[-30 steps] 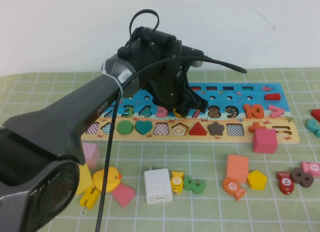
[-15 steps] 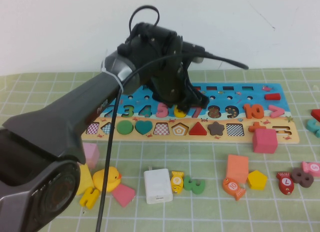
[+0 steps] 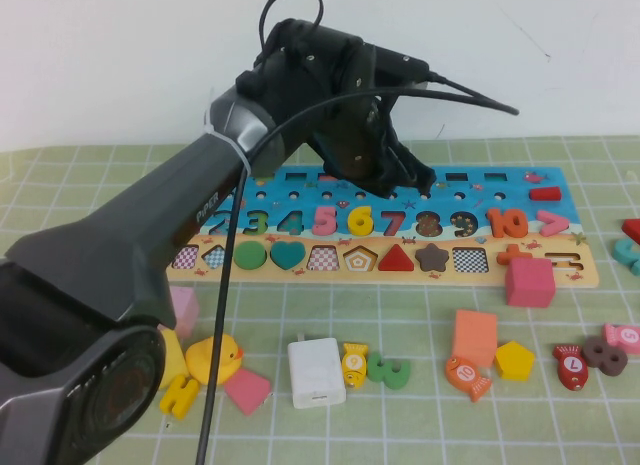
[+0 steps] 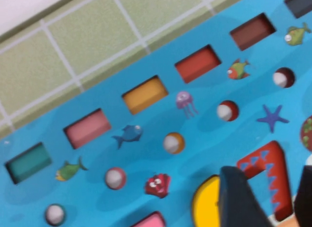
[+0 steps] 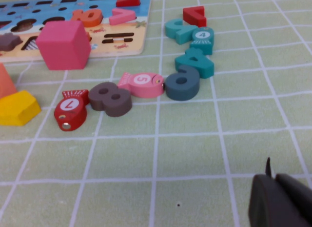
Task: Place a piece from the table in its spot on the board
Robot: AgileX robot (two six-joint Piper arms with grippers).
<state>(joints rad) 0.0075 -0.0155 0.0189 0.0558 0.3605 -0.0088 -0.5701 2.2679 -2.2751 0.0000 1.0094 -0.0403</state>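
On the left of the high view, our left arm reaches out over the table (image 3: 420, 440) to the board (image 3: 560, 275). The left gripper (image 3: 405, 180) hangs above the blue band, over the row of small holes just behind the numerals, and it holds nothing. Its jaws stand a little under half open; whether they are moving we cannot tell from here.

Just below it, the yellow 6 (image 3: 360, 221) lies flat in the number row between the pink 5 (image 3: 324, 220) and the red 7 (image 3: 392, 223). The left wrist view shows its yellow edge (image 4: 205, 207) level with the board beside the 7.

We judge the placing done and the step in hand to be the release and lift. The next move calls for the arm to rise straight and pull clear without catching the 6.

Further right, off the board, the right gripper (image 5: 280, 200) sits low over the table near loose pieces, parked; its jaws are shut on nothing.
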